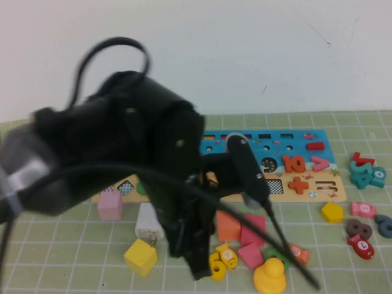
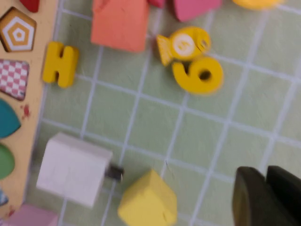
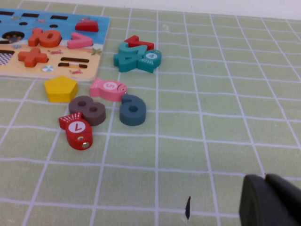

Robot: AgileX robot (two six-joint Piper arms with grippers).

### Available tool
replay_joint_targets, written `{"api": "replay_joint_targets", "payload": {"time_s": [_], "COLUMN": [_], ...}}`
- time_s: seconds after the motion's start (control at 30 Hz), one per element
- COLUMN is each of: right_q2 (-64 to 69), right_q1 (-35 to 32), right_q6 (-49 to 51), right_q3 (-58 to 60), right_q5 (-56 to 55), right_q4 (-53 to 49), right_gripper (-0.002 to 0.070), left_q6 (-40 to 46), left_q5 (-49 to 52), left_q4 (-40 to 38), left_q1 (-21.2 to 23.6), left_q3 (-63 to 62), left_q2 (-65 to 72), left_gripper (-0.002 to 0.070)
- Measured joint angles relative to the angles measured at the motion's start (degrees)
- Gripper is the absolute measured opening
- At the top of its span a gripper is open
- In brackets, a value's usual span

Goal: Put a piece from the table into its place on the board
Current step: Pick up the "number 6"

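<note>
The yellow "6" (image 2: pixel 197 74) lies flat on the green mat, touching a yellow fish (image 2: pixel 183 44). In the high view the "6" (image 1: pixel 216 266) shows at the front, just right of my left gripper (image 1: pixel 199 269). In the left wrist view my left gripper (image 2: pixel 265 197) has its fingers closed together, empty, above the mat and apart from the "6". The board (image 1: pixel 331 177) lies at the back, partly hidden by my left arm; its sandy edge (image 2: pixel 44 19) shows in the left wrist view. My right gripper (image 3: pixel 268 200) is shut and empty over bare mat, far from the board (image 3: pixel 101 28).
A white charger (image 2: pixel 73 174), yellow cube (image 2: pixel 146 202), orange block (image 2: pixel 120 23) and yellow "H" piece (image 2: pixel 59 63) lie near the "6". A yellow duck (image 1: pixel 270 275) stands at the front. A yellow pentagon (image 3: pixel 60 88), brown 8 (image 3: pixel 87 109), blue 6 (image 3: pixel 132 109) and red fish (image 3: pixel 76 129) lie right of the board.
</note>
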Motion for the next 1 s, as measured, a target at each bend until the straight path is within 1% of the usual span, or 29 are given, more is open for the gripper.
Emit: {"api": "replay_joint_targets", "payload": {"time_s": [0.07,0.1,0.23,0.3,0.33,0.43,0.57,0.83,1.0], "right_q2": [0.0,0.0,0.0,0.0,0.0,0.0,0.0,0.0,0.0], "right_q1": [0.0,0.0,0.0,0.0,0.0,0.0,0.0,0.0,0.0], "right_q6": [0.0,0.0,0.0,0.0,0.0,0.0,0.0,0.0,0.0], "right_q3": [0.0,0.0,0.0,0.0,0.0,0.0,0.0,0.0,0.0], "right_q5": [0.0,0.0,0.0,0.0,0.0,0.0,0.0,0.0,0.0], "right_q4": [0.0,0.0,0.0,0.0,0.0,0.0,0.0,0.0,0.0], "right_gripper": [-0.0001,-0.0001,-0.0001,-0.0001,-0.0001,-0.0001,-0.0001,-0.0001,-0.0001], "left_q6": [-1.99,-2.95,-5.79,-6.03,-6.03,-4.37,-3.47,-3.01,-2.97], "left_q5": [-0.4,-0.43,-0.4,-0.14,-0.02,0.18,-0.04,-5.99,-7.25], "left_q4": [0.0,0.0,0.0,0.0,0.0,0.0,0.0,1.84,1.97], "left_q1": [0.0,0.0,-0.12,-0.12,-0.23,-0.83,-1.63,-1.72,-1.72], "left_q3": [-1.85,-2.67,-3.94,-4.03,-4.03,-4.03,-4.03,-4.03,-4.16], "left_q2": [2.9,4.39,9.09,10.93,11.9,14.39,16.58,18.98,20.35], "left_gripper": [0.0085,0.0136,0.0404,0.0488,0.0512,0.0533,0.0524,0.0515,0.0514]}}
